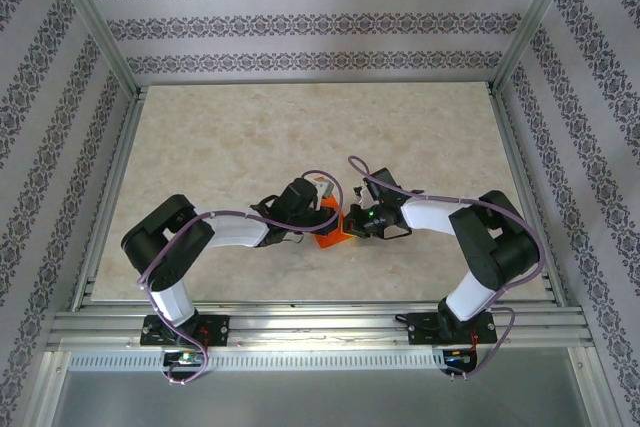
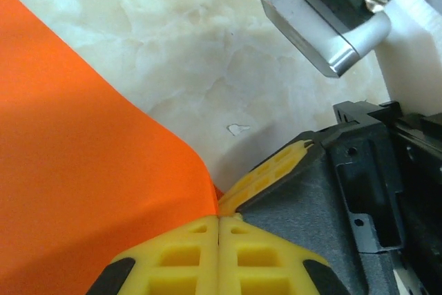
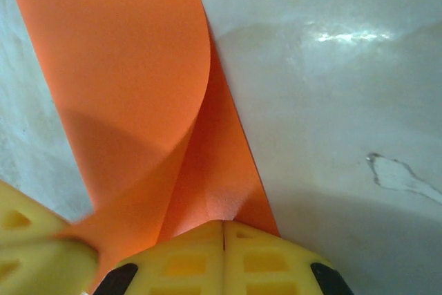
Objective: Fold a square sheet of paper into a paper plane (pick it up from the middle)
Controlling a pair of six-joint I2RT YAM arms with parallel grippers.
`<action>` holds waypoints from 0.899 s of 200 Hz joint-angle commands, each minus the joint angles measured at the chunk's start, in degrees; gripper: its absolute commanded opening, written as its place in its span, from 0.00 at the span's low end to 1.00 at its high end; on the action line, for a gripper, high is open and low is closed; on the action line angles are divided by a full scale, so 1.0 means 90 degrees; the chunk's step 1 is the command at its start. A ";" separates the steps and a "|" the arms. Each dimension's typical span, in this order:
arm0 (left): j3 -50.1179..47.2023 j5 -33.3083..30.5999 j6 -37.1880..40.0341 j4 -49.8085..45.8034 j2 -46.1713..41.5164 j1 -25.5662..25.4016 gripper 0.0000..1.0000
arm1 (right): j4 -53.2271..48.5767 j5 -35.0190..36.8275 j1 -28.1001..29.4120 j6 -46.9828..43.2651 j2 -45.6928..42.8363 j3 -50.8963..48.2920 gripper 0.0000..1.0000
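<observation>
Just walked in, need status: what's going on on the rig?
Both arms are working the square sheet of paper near the middle of the table. The left gripper and right gripper are each pinched shut on it, fingertips close together. The sheet curls over itself in a soft bend; it is not yet a pointed plane.

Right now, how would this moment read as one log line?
paper: orange, curled over | left fingers: shut on paper | right fingers: shut on paper | stage: mid-fold
</observation>
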 commanded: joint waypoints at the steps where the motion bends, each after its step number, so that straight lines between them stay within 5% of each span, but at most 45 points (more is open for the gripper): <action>1: -0.0140 -0.0187 0.0141 -0.0131 -0.0217 0.0235 0.00 | -0.1113 0.0626 0.0020 -0.0445 0.0075 -0.0100 0.00; 180: -0.0407 -0.0267 0.0556 -0.0189 0.0276 0.0488 0.00 | -0.0837 0.0062 0.0124 0.0051 -0.0172 0.0328 0.00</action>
